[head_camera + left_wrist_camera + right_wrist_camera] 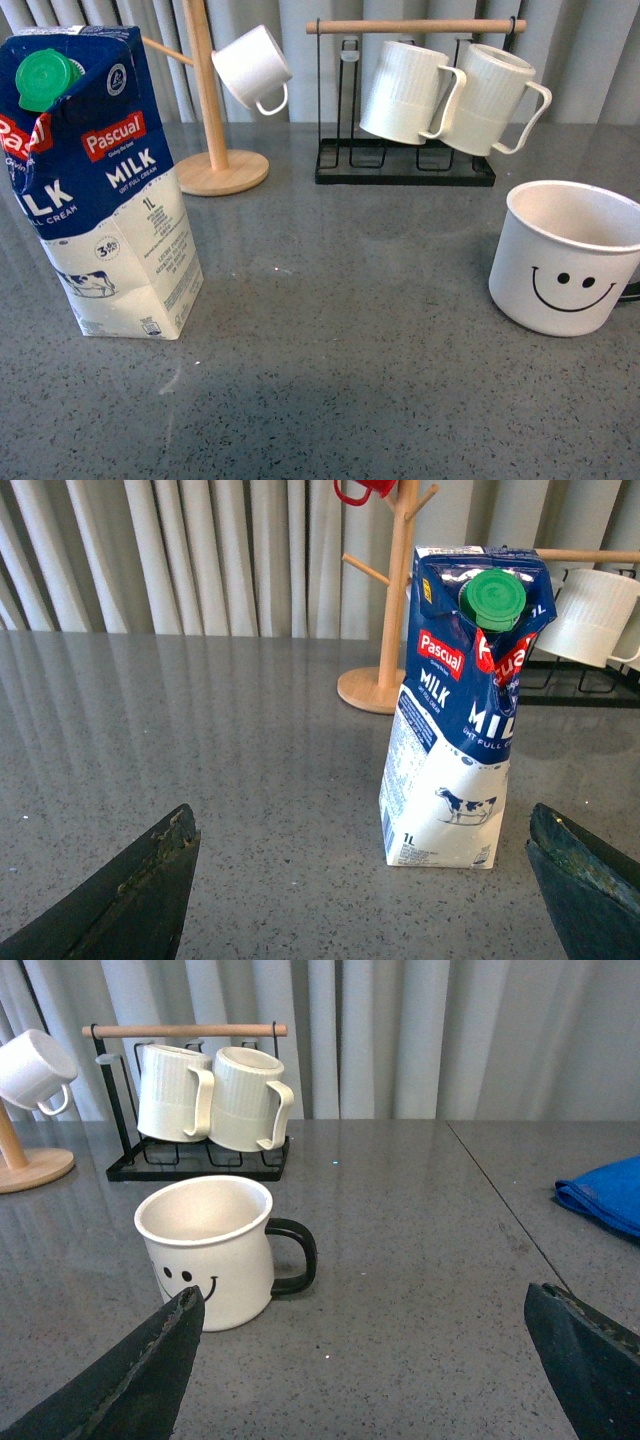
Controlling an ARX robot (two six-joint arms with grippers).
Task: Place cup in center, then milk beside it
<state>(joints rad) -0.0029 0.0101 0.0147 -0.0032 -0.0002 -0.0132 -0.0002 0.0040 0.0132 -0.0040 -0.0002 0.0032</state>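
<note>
Milk point(105, 190) stood upright on the left of the grey table point(350, 360), the smiley cup point(565, 260) sat upright well apart on its right, neither in the center, and the left gripper point(362, 825) and right gripper point(362, 1300) both gaped wide, holding nothing.

Tabletop point(330, 330) glossy speckled stone; milk point(110, 200) smooth printed card; cup point(565, 265) matt; mug tree point(205, 90) wood.

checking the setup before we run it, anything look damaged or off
The milk carton's top is creased and pushed in around the green cap, so it looks dented. It stands upright and no spill shows. The cup is upright and looks intact.
</note>
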